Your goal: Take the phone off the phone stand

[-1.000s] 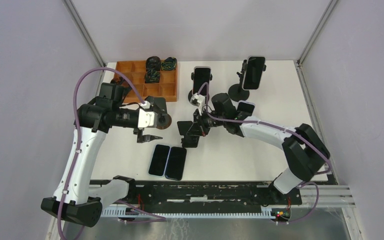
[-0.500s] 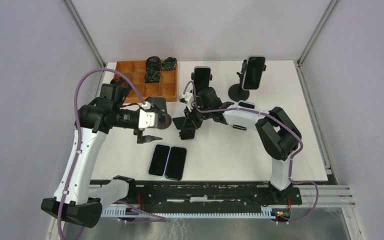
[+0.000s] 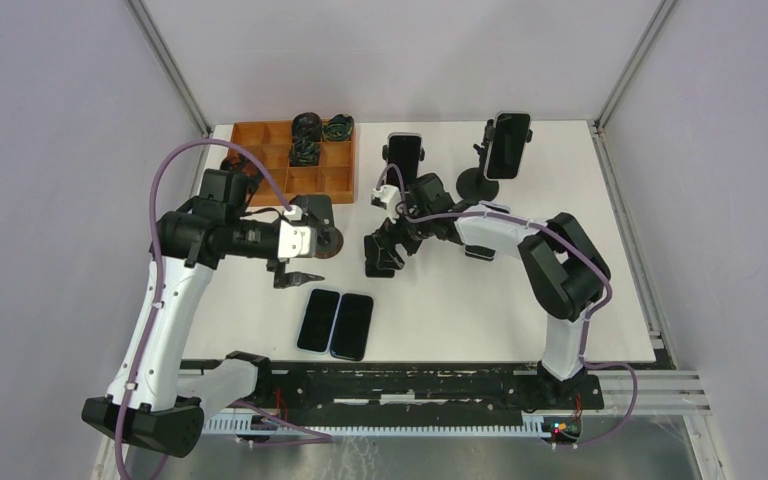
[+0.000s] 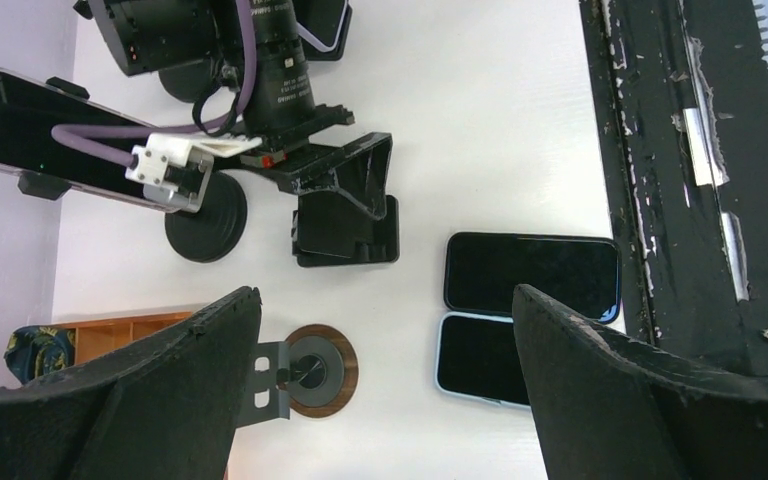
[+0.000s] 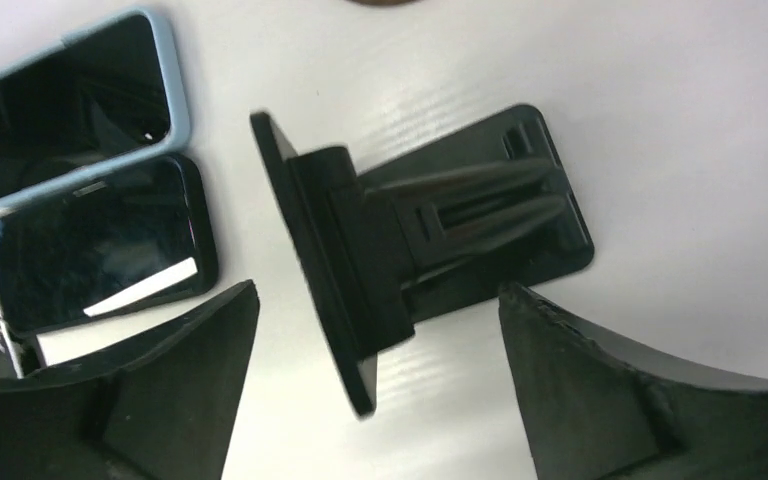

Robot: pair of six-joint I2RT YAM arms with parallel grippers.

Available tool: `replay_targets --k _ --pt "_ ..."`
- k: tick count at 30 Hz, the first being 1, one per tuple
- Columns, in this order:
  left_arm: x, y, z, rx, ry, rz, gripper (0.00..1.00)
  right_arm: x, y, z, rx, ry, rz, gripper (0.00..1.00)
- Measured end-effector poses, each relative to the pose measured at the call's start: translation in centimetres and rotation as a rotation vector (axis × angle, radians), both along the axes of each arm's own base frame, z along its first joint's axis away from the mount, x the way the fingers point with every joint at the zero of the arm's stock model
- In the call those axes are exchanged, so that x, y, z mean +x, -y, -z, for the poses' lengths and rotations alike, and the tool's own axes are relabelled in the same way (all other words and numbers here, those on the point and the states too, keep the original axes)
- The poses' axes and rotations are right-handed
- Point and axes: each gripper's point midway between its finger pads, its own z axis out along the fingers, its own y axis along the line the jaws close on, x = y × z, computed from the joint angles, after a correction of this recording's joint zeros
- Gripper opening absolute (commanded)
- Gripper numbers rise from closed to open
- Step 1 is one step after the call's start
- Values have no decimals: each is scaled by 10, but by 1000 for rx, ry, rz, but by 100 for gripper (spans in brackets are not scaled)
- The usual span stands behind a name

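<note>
while left pincer (image 4: 382, 295) hangs released, right pincer (image 5: 378, 288) gapes astride stand (image 5: 460, 215); edges untouched

Bright even light, soft shadows, foreground slightly blurred

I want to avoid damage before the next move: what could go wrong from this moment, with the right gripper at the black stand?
1. The right gripper is open close over the empty stand. When it pulls away, a finger might catch the upright plate and tip the stand.
2. That arm's purple cable passes across the mounted phone. A wide swing could perhaps knock it.
</note>
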Motion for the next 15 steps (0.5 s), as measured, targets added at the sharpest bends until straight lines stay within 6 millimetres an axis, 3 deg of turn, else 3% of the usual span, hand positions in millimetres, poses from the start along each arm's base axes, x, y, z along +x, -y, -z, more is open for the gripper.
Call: replay_targets --k 3,5,11,15 --pt "1 -1 0 7 12 -6 100 -3 10 -4 -21 -1 26 98" --pt "6 -3 -1 18 29 -26 100 -4 16 -18 -25 21 45 98" --pt "25 -9 -5 36 51 -122 100 -1 39 -106 39 208 172 98" --pt "38 -13 -13 31 86 -189 100 -3 70 -142 30 294 323 98"
